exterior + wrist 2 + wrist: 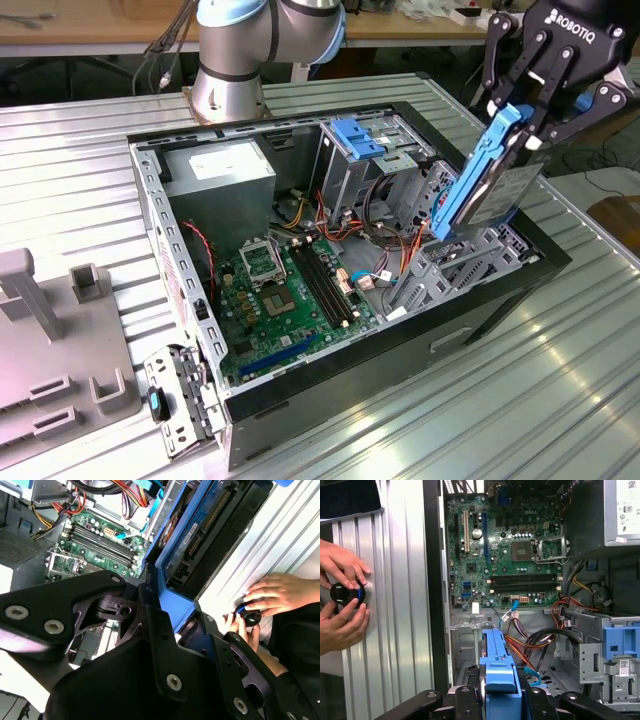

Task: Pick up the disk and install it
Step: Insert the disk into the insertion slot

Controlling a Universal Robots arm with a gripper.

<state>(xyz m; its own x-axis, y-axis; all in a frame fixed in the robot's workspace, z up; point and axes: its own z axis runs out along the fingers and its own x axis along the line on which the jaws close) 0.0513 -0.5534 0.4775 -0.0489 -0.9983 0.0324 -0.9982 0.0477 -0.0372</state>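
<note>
Disk (497,190) in tight grip of pincer (528,122), top edge between fingers, above computer case (330,415)

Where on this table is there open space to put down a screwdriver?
The ribbed table lies bare at the exterior view's lower right, beside the case's black wall. The exterior view's left is taken by a grey fixture. Inside the case, cables crowd the drive cage.

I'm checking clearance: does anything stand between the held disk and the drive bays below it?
Nothing solid shows. The gripper holds the disk tilted, its lower end just above the grey bay frame. Orange and black cables loop beside that end and might snag.
</note>
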